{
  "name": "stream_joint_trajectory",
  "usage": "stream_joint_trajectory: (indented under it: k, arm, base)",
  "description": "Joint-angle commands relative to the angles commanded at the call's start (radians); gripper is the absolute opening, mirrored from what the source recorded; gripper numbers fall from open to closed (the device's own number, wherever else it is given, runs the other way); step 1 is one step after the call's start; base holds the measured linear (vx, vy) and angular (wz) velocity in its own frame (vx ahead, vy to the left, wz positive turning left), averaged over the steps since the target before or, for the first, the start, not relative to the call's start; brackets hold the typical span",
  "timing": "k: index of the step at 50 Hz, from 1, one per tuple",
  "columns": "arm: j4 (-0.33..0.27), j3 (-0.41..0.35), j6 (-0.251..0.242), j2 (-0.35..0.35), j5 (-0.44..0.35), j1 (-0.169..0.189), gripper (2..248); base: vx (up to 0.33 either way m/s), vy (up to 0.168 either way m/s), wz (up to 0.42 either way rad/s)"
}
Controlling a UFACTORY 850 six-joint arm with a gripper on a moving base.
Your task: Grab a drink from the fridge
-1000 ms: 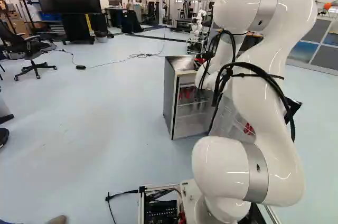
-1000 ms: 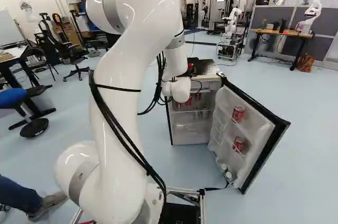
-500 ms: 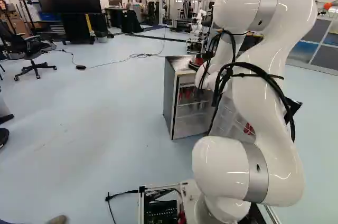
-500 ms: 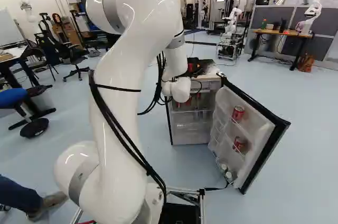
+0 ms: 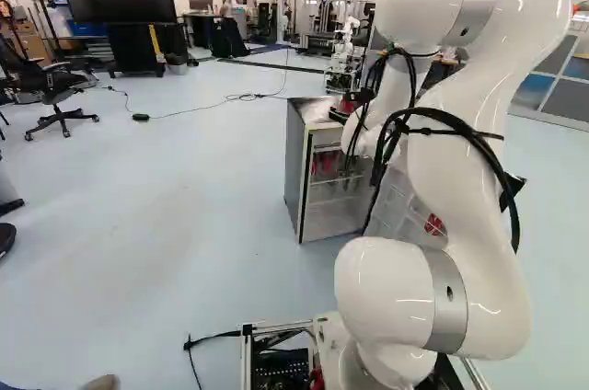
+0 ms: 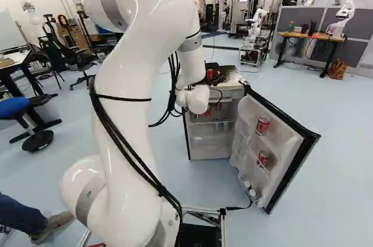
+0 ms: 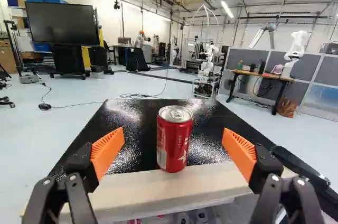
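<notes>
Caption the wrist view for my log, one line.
A red can stands upright atop the fridge, between the open fingers of the gripper, not yet gripped.

— What's the red cylindrical can [image 7: 173, 145] like?
— Smooth, glossy metal, silvery at the lid [image 7: 175, 113].
— And the flat black fridge top [image 7: 138, 152]?
— Shiny, but pebbled.
— The curved white arm [image 6: 125, 113]?
— Smooth and glossy. Those wedge-shaped orange pads [image 7: 107, 152] look matt and ribbed.

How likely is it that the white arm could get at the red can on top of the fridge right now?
Probably yes: the gripper is open and lined up with the red can, which stands upright on the fridge, and nothing visible blocks the way.
</notes>
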State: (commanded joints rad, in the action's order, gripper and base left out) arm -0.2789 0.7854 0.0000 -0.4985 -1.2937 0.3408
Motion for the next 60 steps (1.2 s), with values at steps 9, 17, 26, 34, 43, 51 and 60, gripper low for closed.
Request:
stream_joint_trajectory:
  k: [9,17,26,34,43,51,60]
  arm:
    - [0.0,-0.055,0.0,0.06,0.0,0.004,247]
    - [0.0,-0.102,0.0,0.114,0.0,0.009,247]
    - [0.0,-0.142,0.0,0.166,0.009,0.024,247]
    - [0.0,-0.166,0.0,0.204,0.038,0.047,247]
    - [0.0,-0.187,0.0,0.241,0.079,0.075,247]
    - [0.0,-0.202,0.0,0.272,0.117,0.103,247]
    - [0.0,-0.216,0.0,0.305,0.158,0.134,247]
  base:
    - [0.0,0.0,0.0]
    - [0.0,0.0,0.0]
    - [0.0,0.0,0.0]
    - [0.0,0.0,0.0]
    - [0.0,0.0,0.0]
    - [0.0,0.0,0.0]
    - [0.0,0.0,0.0]
